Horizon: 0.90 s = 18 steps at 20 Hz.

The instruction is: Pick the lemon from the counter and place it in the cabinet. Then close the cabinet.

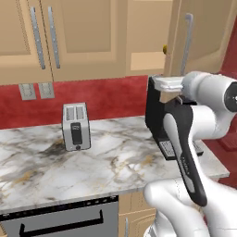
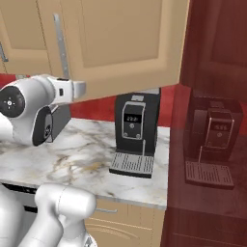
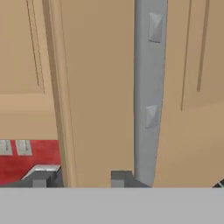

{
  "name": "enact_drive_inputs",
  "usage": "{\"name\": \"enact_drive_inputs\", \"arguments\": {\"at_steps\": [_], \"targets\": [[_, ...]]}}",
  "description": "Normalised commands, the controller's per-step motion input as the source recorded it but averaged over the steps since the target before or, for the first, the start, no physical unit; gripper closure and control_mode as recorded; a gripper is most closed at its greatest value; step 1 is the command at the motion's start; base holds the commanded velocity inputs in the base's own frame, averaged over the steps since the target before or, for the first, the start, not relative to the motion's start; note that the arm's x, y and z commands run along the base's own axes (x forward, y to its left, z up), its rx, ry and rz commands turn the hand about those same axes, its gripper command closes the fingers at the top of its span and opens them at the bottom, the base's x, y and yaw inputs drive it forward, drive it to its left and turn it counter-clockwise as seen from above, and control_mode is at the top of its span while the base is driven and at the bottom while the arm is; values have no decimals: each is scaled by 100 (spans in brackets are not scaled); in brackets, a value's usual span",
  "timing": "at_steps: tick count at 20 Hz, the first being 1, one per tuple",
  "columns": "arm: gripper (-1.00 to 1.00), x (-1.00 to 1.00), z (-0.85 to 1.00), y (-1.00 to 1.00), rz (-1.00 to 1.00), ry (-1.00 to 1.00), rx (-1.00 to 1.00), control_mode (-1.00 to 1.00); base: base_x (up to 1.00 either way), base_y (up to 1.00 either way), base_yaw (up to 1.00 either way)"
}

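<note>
Against the cabinet [image 3: 96, 87] door edge, raised gripper [image 3: 81, 178] with fingers apart, beside its handle [image 3: 150, 87].

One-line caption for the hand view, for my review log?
Hand camera close on the open cabinet door, its silver bar handle just above one fingertip, jaws apart.

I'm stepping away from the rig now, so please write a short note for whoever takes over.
Gripper: fingers apart, nothing held, close against the open cabinet door beside its silver bar handle.
Lemon: a small yellow shape on the cabinet shelf, just past the door edge, so placing looks done.
Counter: carries the toaster and the coffee machine.
Left: push the door shut; it stands swung out.
</note>
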Motion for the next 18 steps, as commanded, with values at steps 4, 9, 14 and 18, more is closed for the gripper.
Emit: {"name": "enact_drive_inputs", "arguments": {"at_steps": [4, 9, 14, 18], "targets": [[-100, 88, 20, 0, 0, 22, 0, -100, 0, 0, 0], [-100, 93, 10, 0, 0, 24, 0, -100, 0, 0, 0], [-100, 89, -1, 0, 0, 11, 0, -100, 0, 0, 0], [-100, 87, -38, 0, 0, 0, 0, -100, 0, 0, 0]]}}
